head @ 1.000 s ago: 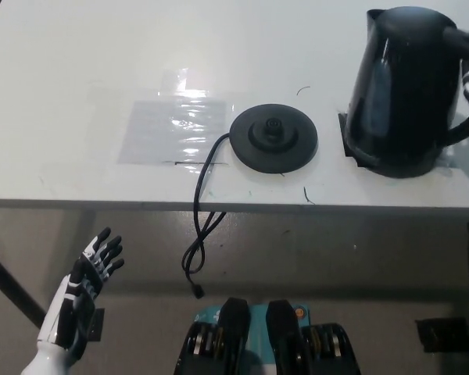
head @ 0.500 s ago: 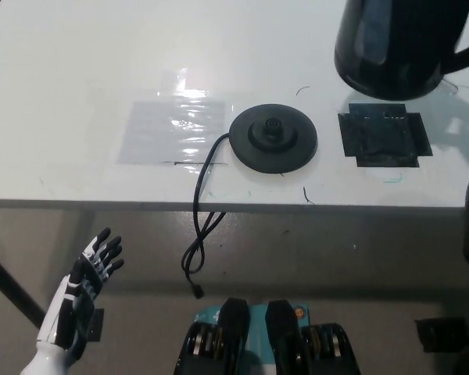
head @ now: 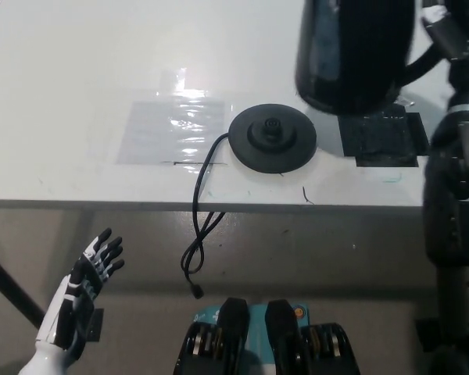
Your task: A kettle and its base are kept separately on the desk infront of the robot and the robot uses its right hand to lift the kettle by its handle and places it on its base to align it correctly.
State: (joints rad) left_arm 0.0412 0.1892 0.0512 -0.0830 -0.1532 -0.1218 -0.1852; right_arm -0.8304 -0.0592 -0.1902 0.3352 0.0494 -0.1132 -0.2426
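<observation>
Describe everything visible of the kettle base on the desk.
The kettle base is a flat, round black disc, plastic by its look, with a raised round connector at its centre. It lies flat on the white desk near the front edge, with nothing on it. A black cord leaves its left side, runs over the desk edge and hangs loose with its end dangling. The black kettle, held by the right robot hand, hangs clear of it, above and to its right.

White desk (head: 78, 94) w/ glare, grey floor (head: 336, 258) below.
</observation>
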